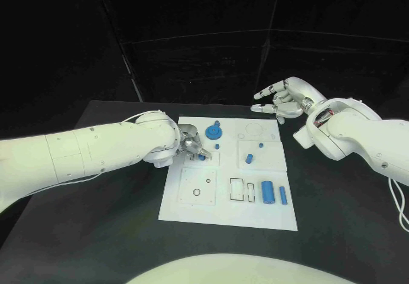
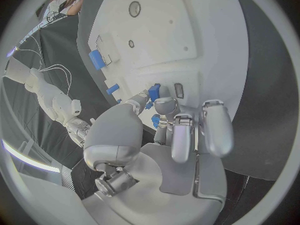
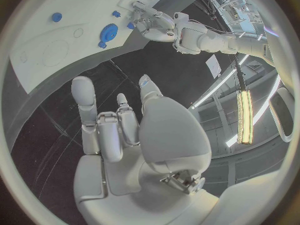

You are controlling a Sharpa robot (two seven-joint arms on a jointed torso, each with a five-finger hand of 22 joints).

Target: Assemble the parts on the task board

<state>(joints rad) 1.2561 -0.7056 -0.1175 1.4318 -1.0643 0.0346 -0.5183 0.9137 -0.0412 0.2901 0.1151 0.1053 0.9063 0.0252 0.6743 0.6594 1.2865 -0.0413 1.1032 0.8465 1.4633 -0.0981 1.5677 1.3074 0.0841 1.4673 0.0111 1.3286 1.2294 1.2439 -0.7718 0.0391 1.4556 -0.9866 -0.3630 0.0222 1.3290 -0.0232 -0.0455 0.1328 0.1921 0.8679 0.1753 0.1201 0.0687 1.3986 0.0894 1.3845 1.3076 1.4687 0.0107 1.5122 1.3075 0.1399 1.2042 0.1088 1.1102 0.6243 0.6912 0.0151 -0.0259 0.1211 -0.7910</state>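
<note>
The white task board [image 1: 223, 208] lies in the middle of the black table. My left hand [image 1: 191, 144] is low over the board's far left part, its thumb and a finger [image 2: 164, 107] opening over a small blue part [image 2: 154, 91] that touches the board [image 2: 206, 45]. Other blue parts lie on the board: a round gear-like piece [image 1: 214, 129], a small peg [image 1: 218, 145], a short piece [image 1: 250, 158] and two cylinders [image 1: 268, 191] near the right edge. My right hand [image 1: 286, 96] hovers beyond the board's far right corner, its fingers [image 3: 84, 100] apart and holding nothing.
Outlined recesses [image 1: 241, 189] and a small ring mark [image 1: 198, 191] sit on the board's near half. Black table surface [image 1: 102, 236] surrounds the board on every side. The right wrist view takes in the gear-like piece [image 3: 109, 33] and my left hand [image 3: 153, 22].
</note>
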